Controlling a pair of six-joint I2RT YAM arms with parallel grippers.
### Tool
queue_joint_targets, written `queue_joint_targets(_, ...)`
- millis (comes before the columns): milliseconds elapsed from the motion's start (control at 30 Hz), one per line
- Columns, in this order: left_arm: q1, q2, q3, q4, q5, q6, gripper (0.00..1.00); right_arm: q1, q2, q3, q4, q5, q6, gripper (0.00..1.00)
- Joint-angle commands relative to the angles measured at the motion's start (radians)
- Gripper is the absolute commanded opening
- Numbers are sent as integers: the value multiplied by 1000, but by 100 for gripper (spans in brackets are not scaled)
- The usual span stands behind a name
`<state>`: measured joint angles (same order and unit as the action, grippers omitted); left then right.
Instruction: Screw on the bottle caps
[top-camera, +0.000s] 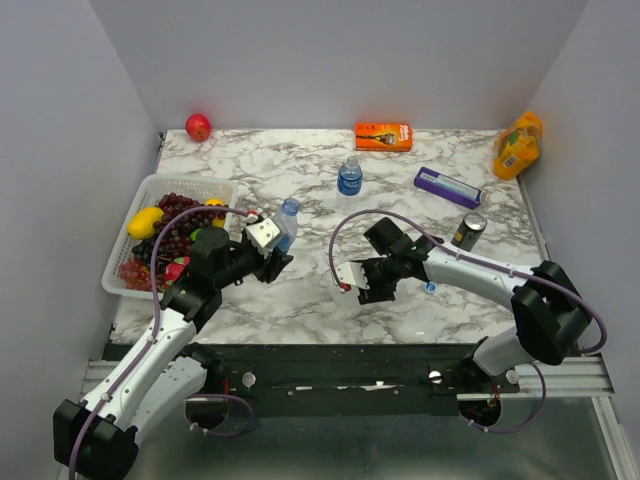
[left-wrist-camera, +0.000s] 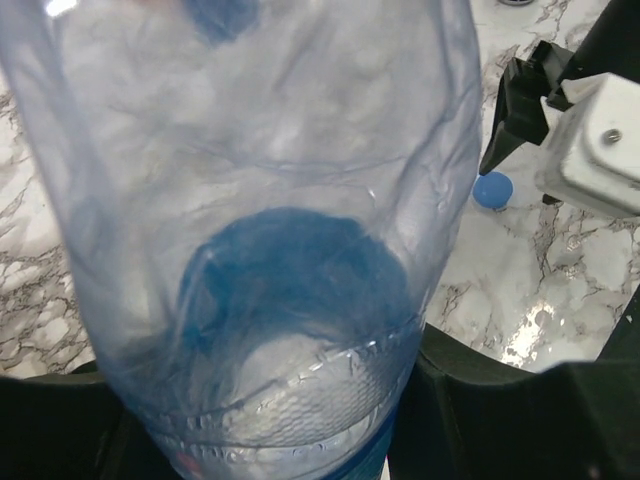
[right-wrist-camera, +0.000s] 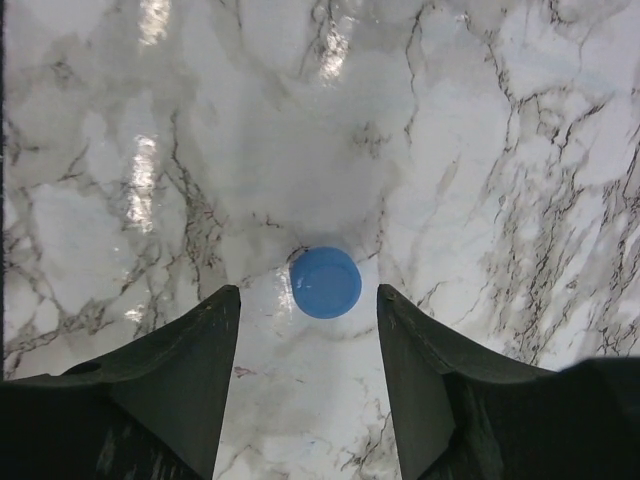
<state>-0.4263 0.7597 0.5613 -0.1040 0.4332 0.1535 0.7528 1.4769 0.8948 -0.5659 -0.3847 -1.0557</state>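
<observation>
By the bottle (top-camera: 288, 215) — clamped in left gripper (top-camera: 278, 248) — cap (right-wrist-camera: 326, 282) lying between spread jaws of right gripper (right-wrist-camera: 308, 295); not screwed on yet.

Fruit basket (top-camera: 185, 182) left (grapes (top-camera: 175, 225), lemon (top-camera: 146, 222)); apple (top-camera: 198, 127), orange box (top-camera: 383, 136), purple box (top-camera: 447, 187), can (top-camera: 468, 231).

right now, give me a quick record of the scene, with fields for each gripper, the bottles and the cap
left gripper: shut on a clear bottle
right gripper: open, its fingers either side of a blue cap, not touching it
blue cap: lying flat on the marble table
second bottle: upright at mid table, not gripped
step: cap not yet picked up
</observation>
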Motion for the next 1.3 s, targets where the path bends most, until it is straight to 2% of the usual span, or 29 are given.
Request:
queue_joint_targets(0,11,-19,-32,18,39,-20,0,5,40,20,66,92,-23,63)
queue_joint_targets(300,15,-25,-58,43,36,-29,0,6,79,7,60,73,-20,60)
queue_joint_targets(533,15,-22,-63,38,35,-29,0,6,95,7,60,60,-26,53)
queue_joint_targets(1267,17,-13,-67,30,30,-9,0,11,138,7,58,58,-44,47)
